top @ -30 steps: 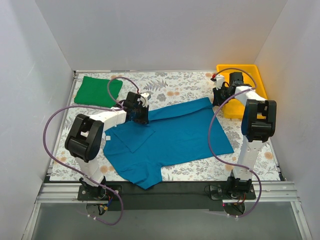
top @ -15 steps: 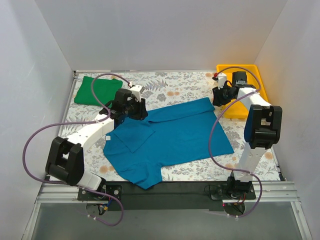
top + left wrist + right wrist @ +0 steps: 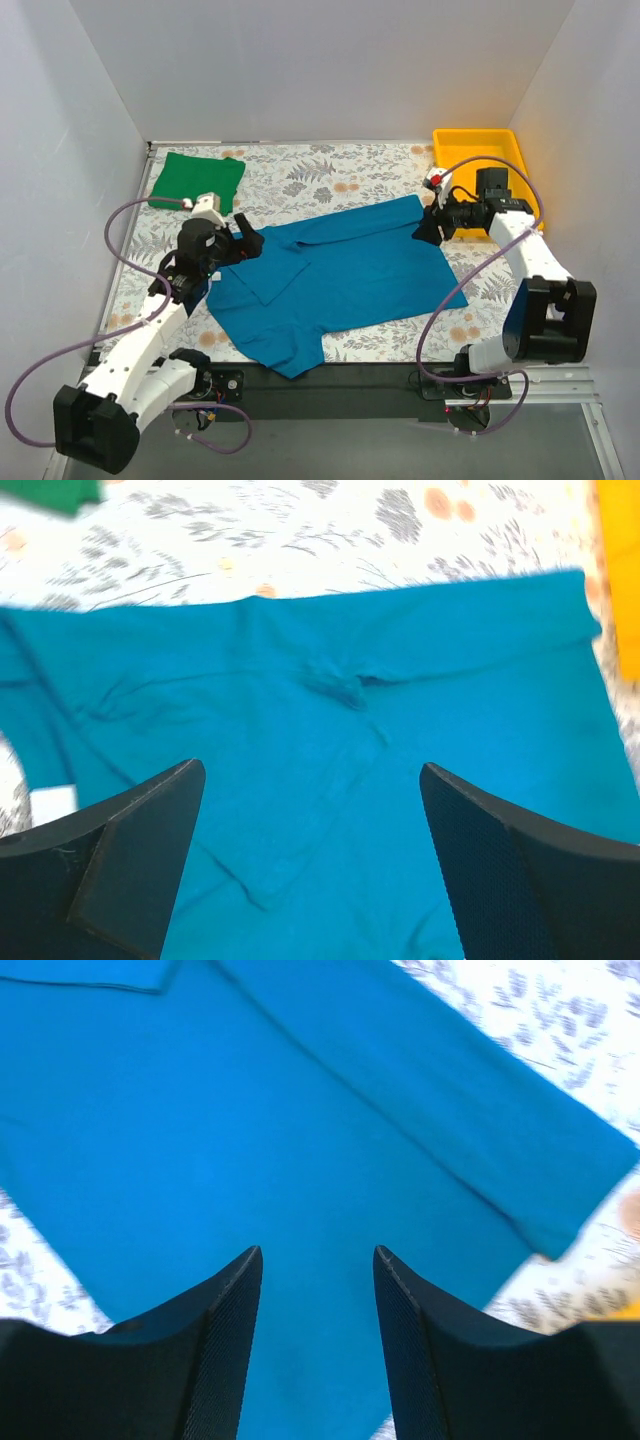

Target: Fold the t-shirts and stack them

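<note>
Fabric fills the middle of the flowered table (image 3: 330,175): the teal-blue t-shirt (image 3: 340,280) lies spread flat, its far edge folded over. The green t-shirt (image 3: 196,180) sits folded in the far left corner, well apart. The left gripper (image 3: 252,243) hovers at the teal-blue t-shirt's left side and the right gripper (image 3: 424,229) by its far right corner, both with fingers apart, holding nothing.

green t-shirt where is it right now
In the top view the green t-shirt lies folded at the far left corner, apart from the teal t-shirt.
</note>
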Controlling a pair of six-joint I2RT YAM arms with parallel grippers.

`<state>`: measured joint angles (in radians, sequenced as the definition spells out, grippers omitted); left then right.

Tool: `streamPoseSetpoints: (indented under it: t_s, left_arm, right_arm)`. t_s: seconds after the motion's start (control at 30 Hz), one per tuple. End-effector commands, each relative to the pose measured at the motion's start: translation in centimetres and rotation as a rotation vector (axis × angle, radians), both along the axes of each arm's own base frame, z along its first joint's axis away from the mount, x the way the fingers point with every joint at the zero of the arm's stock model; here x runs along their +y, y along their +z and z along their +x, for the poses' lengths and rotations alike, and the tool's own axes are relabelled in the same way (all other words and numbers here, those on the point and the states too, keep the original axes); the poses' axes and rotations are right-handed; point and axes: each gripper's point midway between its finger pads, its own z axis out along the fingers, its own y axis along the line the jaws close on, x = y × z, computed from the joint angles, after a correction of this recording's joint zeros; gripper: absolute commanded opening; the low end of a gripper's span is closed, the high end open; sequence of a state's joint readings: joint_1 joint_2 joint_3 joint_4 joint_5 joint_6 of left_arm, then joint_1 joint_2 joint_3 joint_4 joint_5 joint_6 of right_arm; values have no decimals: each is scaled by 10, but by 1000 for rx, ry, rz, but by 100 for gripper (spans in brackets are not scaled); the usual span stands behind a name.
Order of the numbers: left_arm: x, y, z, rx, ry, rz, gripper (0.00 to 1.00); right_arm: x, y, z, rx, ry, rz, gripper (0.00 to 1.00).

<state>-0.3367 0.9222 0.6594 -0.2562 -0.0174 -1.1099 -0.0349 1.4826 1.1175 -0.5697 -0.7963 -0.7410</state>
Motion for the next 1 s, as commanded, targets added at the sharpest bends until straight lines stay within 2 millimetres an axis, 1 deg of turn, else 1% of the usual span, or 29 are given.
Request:
streamPoseSetpoints:
  t_s: [0.0,0.03,0.07,0.1,0.13,0.17,0.2,0.27,0.3,0.33,0.37,0.4,0.47,0.5,0.57,0.63,0.67,0.7,0.73,0.77,0.9,0.97]
  left_arm:
    - [33,-21,-6,110,178,-104,88]
    - [33,-23,-8,133,173,-145,88]
    - [39,-35,-9,164,203,-167,87]
    - [57,-37,-4,167,264,-185,86]
    - [61,-38,1,171,276,-212,84]
    - [67,-46,5,203,305,-235,82]
    - [85,-46,14,206,364,-259,81]
    - [92,-45,28,201,381,-303,75]
    - [100,-55,37,230,412,-317,74]
    - [103,-55,45,218,419,-330,71]
    - [101,-58,50,232,403,-349,69]
    - [106,-69,54,264,412,-347,66]
    - [111,-71,63,263,413,-336,63]
    - [119,-77,66,269,435,-308,63]
    - [128,-77,73,249,447,-276,63]
    - [138,-85,79,264,462,-236,63]
    - [140,-89,82,276,458,-222,63]
    - [143,-93,85,286,456,-203,59]
    - [144,-106,85,327,445,-175,58]
    - [148,-103,92,316,439,-158,57]
    - [152,-119,98,361,401,-105,52]
    - [149,-128,97,389,373,-95,51]
  right_arm:
    - [18,8,-33,-9,88,96,56]
    - [20,6,-40,7,84,114,56]
    - [22,-1,-52,23,85,125,56]
    - [23,-5,-58,30,87,133,56]
    - [23,-4,-61,0,86,129,56]
    - [22,-15,-69,25,81,127,56]
    - [19,-16,-69,18,72,123,56]
    - [16,-13,-71,13,53,130,56]
    - [11,-13,-71,10,38,137,56]
    - [12,-10,-72,7,42,154,56]
    - [8,-9,-72,6,31,159,56]
    - [8,-9,-71,5,27,159,56]
    - [5,-10,-70,7,14,159,56]
    - [3,-9,-69,9,8,162,56]
    - [2,-9,-68,10,4,164,56]
    - [2,-8,-67,10,4,165,56]
    - [2,-8,-66,14,1,165,56]
    - [2,-9,-66,17,0,166,56]
    - [2,-9,-66,18,0,167,56]
    - [2,-10,-66,23,-1,169,56]
    - [1,-10,-66,25,-3,167,56]
    - [1,-11,-65,29,-5,167,56]
